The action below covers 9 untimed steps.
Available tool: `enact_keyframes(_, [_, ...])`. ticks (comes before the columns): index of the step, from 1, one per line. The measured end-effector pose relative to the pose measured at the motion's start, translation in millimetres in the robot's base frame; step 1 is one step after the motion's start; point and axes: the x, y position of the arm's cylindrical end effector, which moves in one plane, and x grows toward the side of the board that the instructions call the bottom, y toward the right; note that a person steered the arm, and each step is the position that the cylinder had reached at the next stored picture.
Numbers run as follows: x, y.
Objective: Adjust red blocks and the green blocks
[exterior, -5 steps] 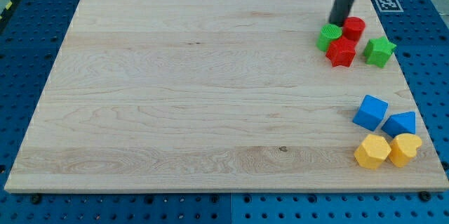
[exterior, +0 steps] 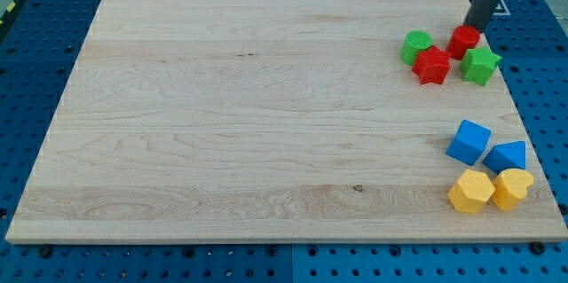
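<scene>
Red blocks and green blocks sit clustered near the wooden board's (exterior: 266,106) top-right corner. Camera view: red cylinder-like block (exterior: 463,41) is at the cluster's top, touching or just beside the green star (exterior: 480,65) below-right of it. Red star (exterior: 431,66) sits left of the green star, with its upper-left side against the green rounded block (exterior: 414,47); shape of that one is hard to confirm at this size. My tip (exterior: 473,27) is at the red cylinder's upper-right edge, apparently in contact. Rod slants up toward the view's top-right; no jaws on it, just a plain rod, nothing held. Bottom-right corner: blue cube (exterior: 468,141), second blue block (exterior: 507,155) beside it, two yellow blocks (exterior: 471,192) (exterior: 512,187) just below, well apart from the tip.
</scene>
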Motion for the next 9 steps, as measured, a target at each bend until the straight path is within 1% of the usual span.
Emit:
enact_keyframes(3, [21.5, 34.6])
enact_keyframes(4, [58.3, 34.8])
enact_keyframes(5, [74.4, 24.4])
enact_keyframes(7, [73.6, -9.9])
enact_keyframes(8, [44.1, -1.8])
enact_keyframes(9, [-17.6, 19.5])
